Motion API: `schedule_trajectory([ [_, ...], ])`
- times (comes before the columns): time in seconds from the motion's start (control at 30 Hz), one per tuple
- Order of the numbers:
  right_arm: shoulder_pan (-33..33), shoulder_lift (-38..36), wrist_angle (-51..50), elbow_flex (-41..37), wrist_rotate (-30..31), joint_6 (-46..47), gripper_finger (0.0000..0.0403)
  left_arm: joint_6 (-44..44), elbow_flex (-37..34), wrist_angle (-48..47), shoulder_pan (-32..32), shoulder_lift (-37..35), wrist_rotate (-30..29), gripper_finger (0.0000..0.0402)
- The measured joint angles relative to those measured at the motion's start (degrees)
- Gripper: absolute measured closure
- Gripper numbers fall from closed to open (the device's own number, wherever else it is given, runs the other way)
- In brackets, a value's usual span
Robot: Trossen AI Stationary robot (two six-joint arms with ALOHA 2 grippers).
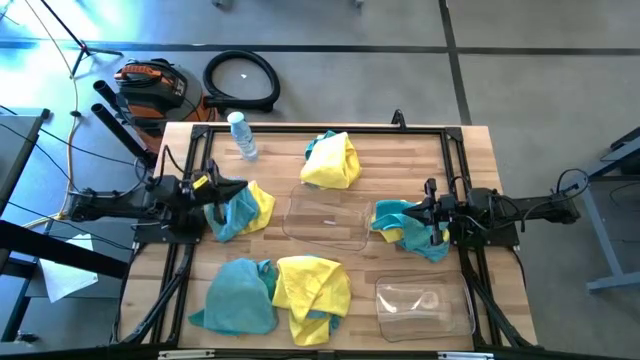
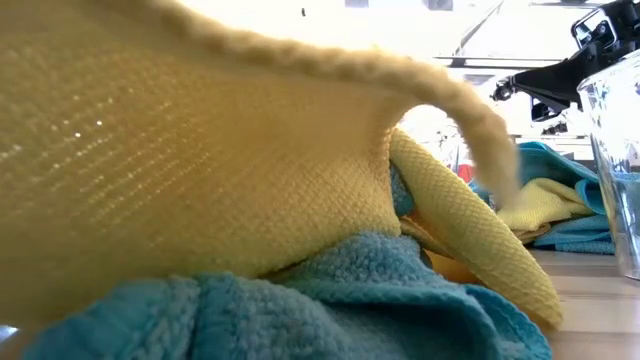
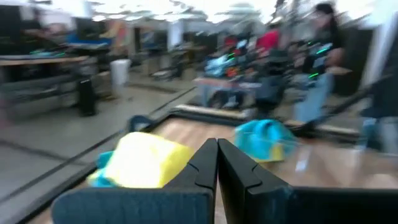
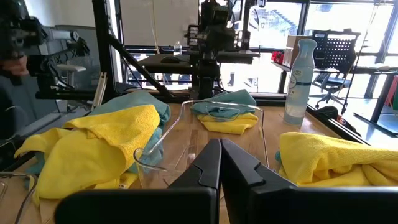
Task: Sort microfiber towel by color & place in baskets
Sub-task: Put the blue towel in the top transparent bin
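Wooden table [image 1: 470, 150] carries unsorted towels: both baskets [image 1: 325, 217] sit bare. Left claw [image 1: 238, 187] and right claw [image 1: 408, 210], each pressed together and holding nothing, hover over mixed heaps [image 1: 240, 210]. All sorting remains.

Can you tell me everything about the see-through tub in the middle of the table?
The middle tub is clear plastic, shallow and rectangular with rounded corners. It sits flat and open-side up on the wooden table, with nothing inside it. A yellow towel lies just beyond it, apparently not touching. No gripper touches it.
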Motion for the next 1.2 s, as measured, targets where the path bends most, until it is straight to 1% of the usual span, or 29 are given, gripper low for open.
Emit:
schedule_trajectory([
  [0.13, 0.0, 0.0, 0.0, 0.0, 0.0, 0.0, 0.0402, 0.3, 9.1, -2.8, 0.0, 8.3, -5.3, 0.0401],
  [0.23, 0.0, 0.0, 0.0, 0.0, 0.0, 0.0, 0.0402, -1.0, 17.1, -9.9, 0.0, 14.7, -10.6, 0.0401],
  [0.3, 0.0, 0.0, 0.0, 0.0, 0.0, 0.0, 0.0402, -5.0, 23.0, -16.8, 0.0, 18.8, -15.3, 0.0402],
  [0.37, 0.0, 0.0, 0.0, 0.0, 0.0, 0.0, 0.0402, -11.1, 29.1, -25.9, 0.0, 22.7, -18.9, 0.0402],
  [0.43, 0.0, 0.0, 0.0, 0.0, 0.0, 0.0, 0.0402, -17.7, 34.9, -35.6, 0.1, 26.6, -21.5, 0.0402],
  [0.47, 0.0, 0.0, 0.0, 0.0, 0.0, 0.0, 0.0402, -20.9, 37.6, -40.2, 0.4, 28.5, -21.8, 0.0402],
  [0.53, 0.0, 0.0, 0.0, 0.0, 0.0, 0.0, 0.0402, -27.2, 42.0, -48.5, 1.1, 31.8, -21.1, 0.0402],
  [0.6, 0.0, 0.0, 0.0, 0.0, 0.0, 0.0, 0.0402, -31.6, 44.9, -53.9, 2.1, 34.5, -20.2, 0.0402],
  [0.7, 0.0, 0.0, 0.0, 0.0, 0.0, 0.0, 0.0402, -35.9, 46.6, -57.2, 3.6, 37.1, -19.9, 0.0402],
  [0.83, 0.0, 0.0, 0.0, 0.0, 0.0, 0.0, 0.0402, -36.8, 46.7, -59.4, 7.1, 39.0, -15.9, 0.0392],
  [0.93, 0.0, 0.0, 0.0, 0.0, 0.0, 0.0, 0.0402, -38.7, 46.7, -62.7, 10.4, 40.9, -11.5, 0.0371],
  [1.07, 0.0, 0.0, 0.0, 0.0, 0.0, 0.0, 0.0402, -42.0, 46.6, -68.6, 14.3, 43.6, -6.0, 0.0331],
  [1.2, 0.0, 0.0, 0.0, 0.0, 0.0, 0.0, 0.0402, -44.2, 44.5, -69.5, 17.0, 45.9, -1.3, 0.0294],
])
